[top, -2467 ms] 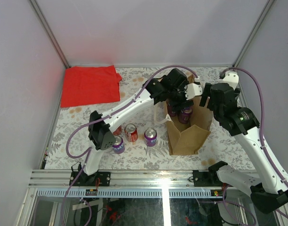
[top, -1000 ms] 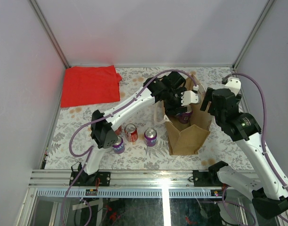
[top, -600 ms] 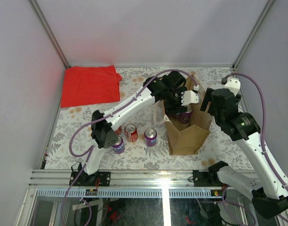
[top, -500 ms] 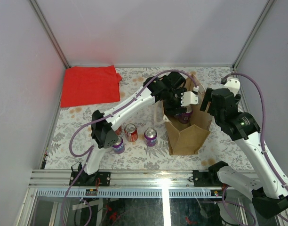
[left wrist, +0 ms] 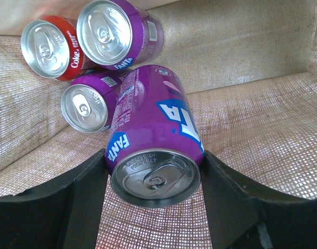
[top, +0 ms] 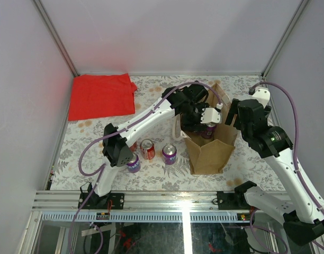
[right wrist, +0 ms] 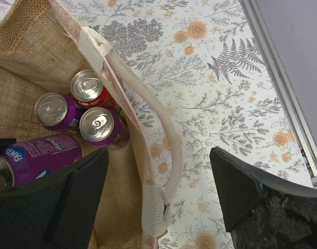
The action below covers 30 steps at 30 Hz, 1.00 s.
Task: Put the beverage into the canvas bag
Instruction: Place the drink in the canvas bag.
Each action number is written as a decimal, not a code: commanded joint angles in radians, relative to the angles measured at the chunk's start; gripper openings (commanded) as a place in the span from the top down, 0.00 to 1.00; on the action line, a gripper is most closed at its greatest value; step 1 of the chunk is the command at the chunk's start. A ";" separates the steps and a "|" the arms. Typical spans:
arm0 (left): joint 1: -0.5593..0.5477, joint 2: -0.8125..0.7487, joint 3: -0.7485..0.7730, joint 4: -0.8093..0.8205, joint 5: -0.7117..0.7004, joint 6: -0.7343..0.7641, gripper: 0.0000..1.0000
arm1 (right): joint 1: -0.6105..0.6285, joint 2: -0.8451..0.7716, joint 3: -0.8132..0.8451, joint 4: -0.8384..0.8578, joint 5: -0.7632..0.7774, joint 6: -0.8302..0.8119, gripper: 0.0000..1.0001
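1. Floral-printed worktop [top: 246, 159] inside a pale-walled enclosure. A red cloth [top: 101, 96] lies flat at the far left, well apart from the work.
2. The canvas bag [top: 209, 153] stands open at centre-right. On its floor a red Coke can [left wrist: 47, 47], a first purple can [left wrist: 114, 32] and a second purple can [left wrist: 88, 106] stand upright, bunched in one corner.
3. The left jaws are down inside the bag, part-way open and pressed against both sides of the purple Fanta can [left wrist: 153, 140]. This can lies tilted, top toward the wrist camera, just beside the standing three. Whether it rests on the bag floor cannot be told.
4. The right jaws are spread wide and hold nothing. They hang just outside the bag wall, above the cream strap [right wrist: 171, 145].
5. Judgement: placement is nearly done; release and withdrawal remain.
6. Risk: let go on its side, the held can may roll into the upright cans and topple them.
7. Risk: the bag walls are soft and close around the left jaws, so a careless lift could snag the fabric or the strap and drag the bag over.
8. Risk: the right jaws sit close enough to the strap to catch it if they close or drop.
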 commanded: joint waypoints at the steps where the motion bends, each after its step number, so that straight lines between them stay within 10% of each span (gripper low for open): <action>1: 0.006 -0.001 -0.011 0.004 -0.021 0.058 1.00 | 0.003 0.004 0.030 0.018 0.040 -0.015 0.14; 30: -0.008 0.119 -0.073 0.281 -0.136 -0.032 1.00 | 0.003 0.042 0.102 -0.021 0.049 -0.055 0.14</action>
